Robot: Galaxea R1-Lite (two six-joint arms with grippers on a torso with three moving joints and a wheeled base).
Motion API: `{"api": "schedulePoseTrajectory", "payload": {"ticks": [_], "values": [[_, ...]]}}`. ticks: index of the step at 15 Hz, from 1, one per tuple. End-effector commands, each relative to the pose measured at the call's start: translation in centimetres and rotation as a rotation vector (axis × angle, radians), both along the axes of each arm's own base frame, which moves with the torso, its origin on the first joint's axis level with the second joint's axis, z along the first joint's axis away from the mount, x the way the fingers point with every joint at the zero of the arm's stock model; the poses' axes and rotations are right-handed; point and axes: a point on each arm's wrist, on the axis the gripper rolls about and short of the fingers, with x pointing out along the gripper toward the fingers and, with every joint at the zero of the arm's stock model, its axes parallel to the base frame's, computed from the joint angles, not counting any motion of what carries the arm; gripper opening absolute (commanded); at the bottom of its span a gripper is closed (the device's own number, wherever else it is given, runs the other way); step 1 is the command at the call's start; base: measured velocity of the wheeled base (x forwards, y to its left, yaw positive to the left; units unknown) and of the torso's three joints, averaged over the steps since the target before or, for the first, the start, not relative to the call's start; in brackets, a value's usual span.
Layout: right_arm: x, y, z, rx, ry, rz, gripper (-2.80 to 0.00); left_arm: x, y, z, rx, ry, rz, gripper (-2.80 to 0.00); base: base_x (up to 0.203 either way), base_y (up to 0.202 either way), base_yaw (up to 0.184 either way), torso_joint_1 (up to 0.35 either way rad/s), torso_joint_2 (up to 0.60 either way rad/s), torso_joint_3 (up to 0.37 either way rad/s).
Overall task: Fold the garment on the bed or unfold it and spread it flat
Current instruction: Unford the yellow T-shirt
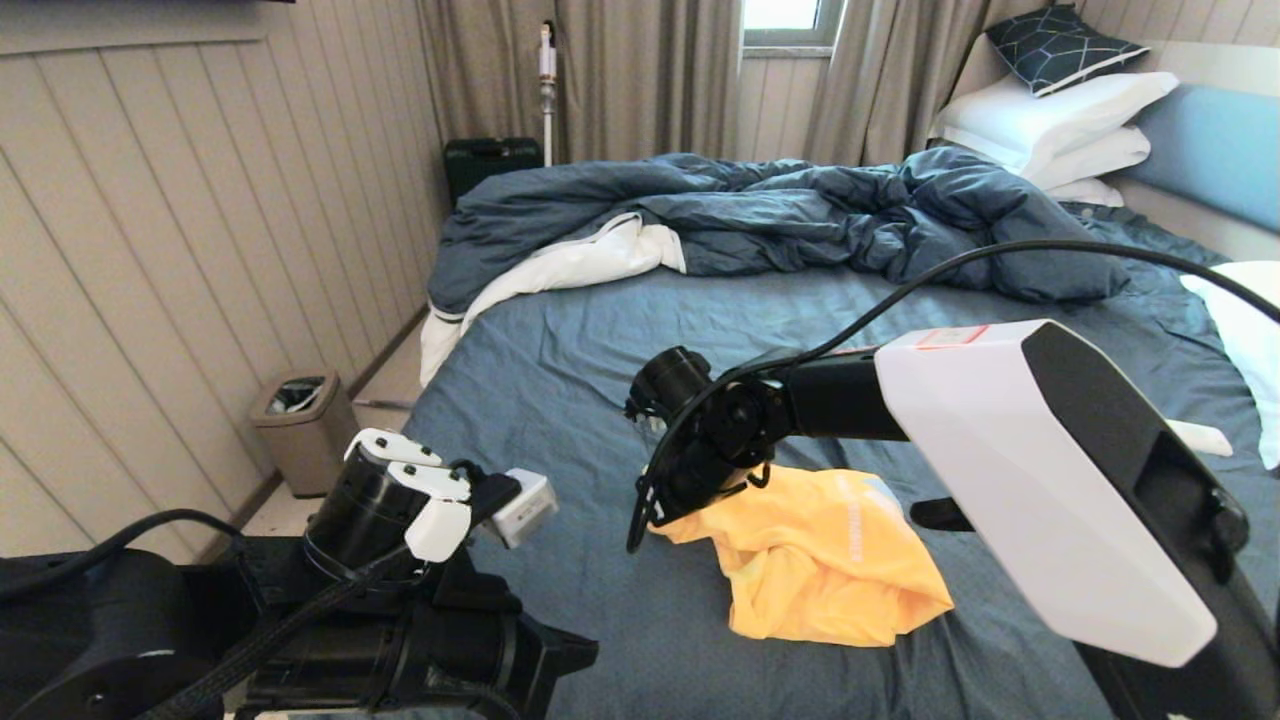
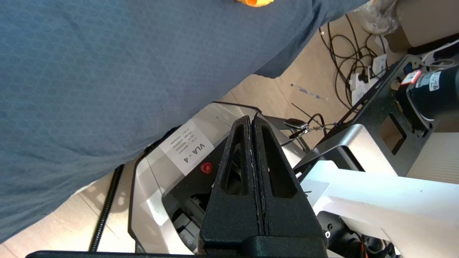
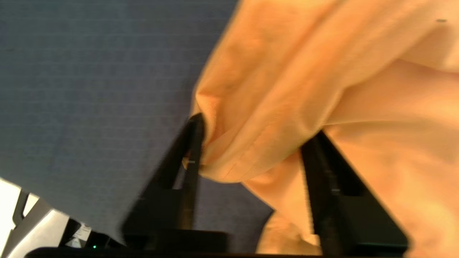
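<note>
On the left, left pincer (image 2: 252, 123): black, shut tight, holding nothing, beside the bed's edge.
Bed (image 1: 560, 350): big, dark blue-grey sheet.
Shirt (image 1: 820, 560): soft yellow, crumpled on the sheet.
Right pincer (image 3: 251, 143): fingers apart around a shirt fold.

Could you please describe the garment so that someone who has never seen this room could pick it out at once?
Look at the bed, on the bare sheet near its foot, well short of the rumpled dark blue duvet. The garment lies crumpled there, one edge between the right gripper's jaws. It is the only bright yellow thing among blue and white bedding.
</note>
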Motion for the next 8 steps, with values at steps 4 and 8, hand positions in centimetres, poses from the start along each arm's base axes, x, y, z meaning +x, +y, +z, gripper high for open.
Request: {"api": "schedulePoseTrajectory", "payload": {"ticks": [4,8], "values": [[-0.2,-0.4,0.6,-0.009,-0.012,-0.016,-2.8,0.4,-0.4,-0.6,0.004,0.007,0.001,-2.8,0.0,0.0,0.0,0.0,0.0,0.0],[-0.5,-2.7,4.1,0.014,-0.073,-0.07,-2.8,0.6,-0.6,-1.0,0.005,0.01,0.0,-2.8,0.0,0.0,0.0,0.0,0.0,0.0]]}}
